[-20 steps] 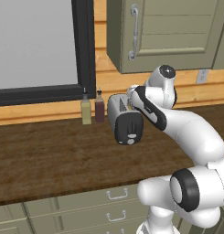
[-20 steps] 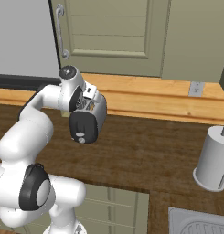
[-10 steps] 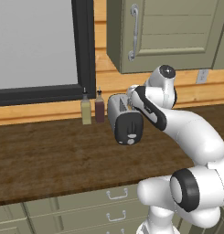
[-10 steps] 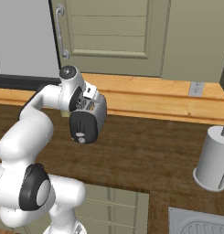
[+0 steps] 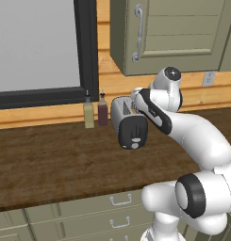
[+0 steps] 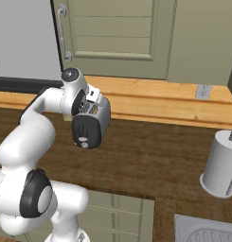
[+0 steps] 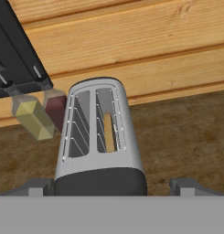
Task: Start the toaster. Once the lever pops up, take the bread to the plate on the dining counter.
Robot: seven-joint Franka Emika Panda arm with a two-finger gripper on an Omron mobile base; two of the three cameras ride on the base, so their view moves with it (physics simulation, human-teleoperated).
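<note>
The small silver toaster (image 5: 128, 123) stands on the dark wood worktop (image 5: 51, 160) near the back wall, its black end panel with the round knob (image 6: 83, 140) facing me. In the hand view I look down on the toaster (image 7: 98, 137). A tan slice of bread (image 7: 109, 132) sits deep in its right slot, and the left slot shows only wire guides. My gripper (image 7: 112, 186) hovers above the toaster's black end, open, its fingertips (image 7: 40, 186) far apart and holding nothing. The plate and the dining counter are out of view.
An olive bottle (image 5: 89, 115) and a dark red bottle (image 5: 103, 113) stand just left of the toaster against the wall. A black-framed window (image 5: 86, 52) and a sage cabinet (image 5: 173, 33) hang above. At right are a white canister (image 6: 222, 163) and a sink corner (image 6: 202, 230).
</note>
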